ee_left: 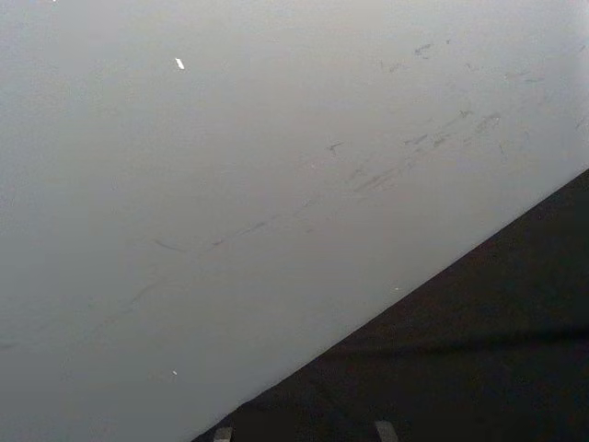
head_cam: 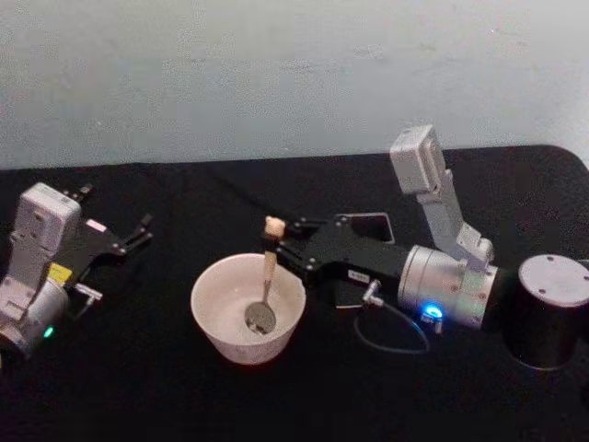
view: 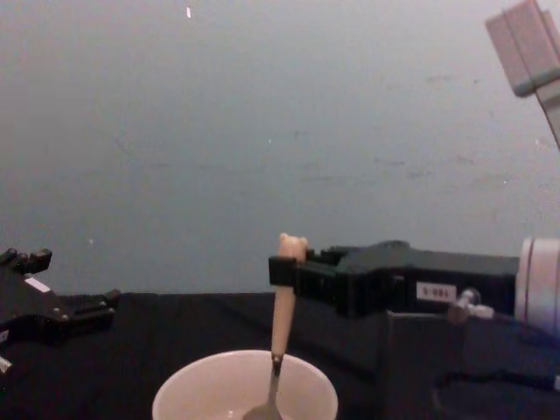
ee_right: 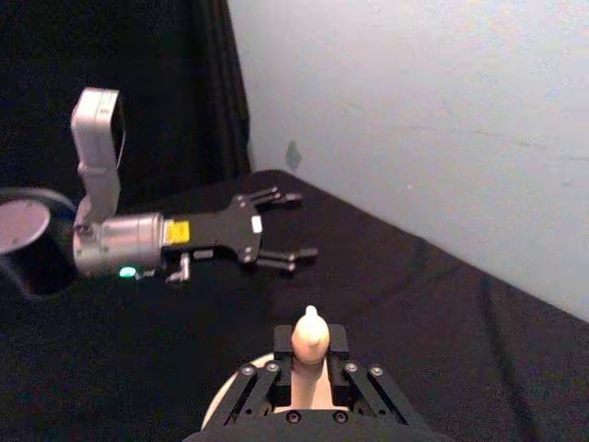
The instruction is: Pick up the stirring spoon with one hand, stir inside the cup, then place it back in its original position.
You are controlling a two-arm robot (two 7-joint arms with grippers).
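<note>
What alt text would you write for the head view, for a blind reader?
The right claw grips the stirring spoon upright by its handle, its bowl inside the cup on a black table. The left claw rests open at the left.

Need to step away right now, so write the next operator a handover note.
Right gripper: shut on the handle of the stirring spoon, spoon upright, bowl down in the cup.
Left gripper: open, parked at the left of the table, away from the cup.
Done: spoon picked up and lowered into the cup.
Left: finish stirring, then return the spoon to its original spot.
</note>
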